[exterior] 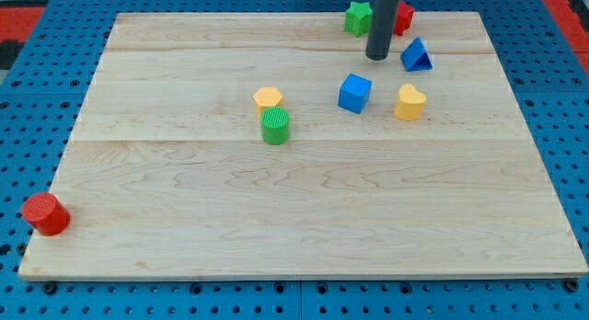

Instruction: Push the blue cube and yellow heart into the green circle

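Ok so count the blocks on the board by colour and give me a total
Yellow: 2, the yellow hexagon and the yellow heart
Green: 2, the green circle and the green star
Blue: 2, the blue cube and the blue triangle
Red: 2, the red cylinder and the red block half hidden behind my tip
Total: 8

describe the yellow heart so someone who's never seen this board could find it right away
Start at the wooden board and go to its upper right area, where my tip stands among a cluster of blocks. Just below the blue triangle and right of the blue cube sits the yellow heart. The other yellow block, a hexagon, lies farther left, touching the green circle.
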### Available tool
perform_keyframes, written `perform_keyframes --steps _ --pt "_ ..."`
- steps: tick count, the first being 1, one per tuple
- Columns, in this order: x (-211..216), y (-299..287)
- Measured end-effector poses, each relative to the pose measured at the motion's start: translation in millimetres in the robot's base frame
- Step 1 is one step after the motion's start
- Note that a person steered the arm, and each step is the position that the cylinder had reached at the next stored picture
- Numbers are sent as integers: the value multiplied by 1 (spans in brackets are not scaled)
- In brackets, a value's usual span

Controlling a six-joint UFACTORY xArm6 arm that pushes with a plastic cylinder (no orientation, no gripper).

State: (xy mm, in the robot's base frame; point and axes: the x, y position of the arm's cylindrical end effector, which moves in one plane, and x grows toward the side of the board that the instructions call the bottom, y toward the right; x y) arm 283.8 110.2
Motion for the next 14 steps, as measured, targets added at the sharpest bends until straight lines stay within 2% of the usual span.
perform_keyframes --steps 1,2,3,4,5,6,7,8,9,10,11,12,13,14 --pt "23 12" --pt "49 108" --pt "83 113" --pt "118 69" --pt "98 -61" --pt "82 -94" --pt "76 -32" --pt "65 -14" --pt "18 -65" --pt "46 -78" --pt "22 -85" --pt "-26 -107" --pt "2 -167" --pt "44 -145"
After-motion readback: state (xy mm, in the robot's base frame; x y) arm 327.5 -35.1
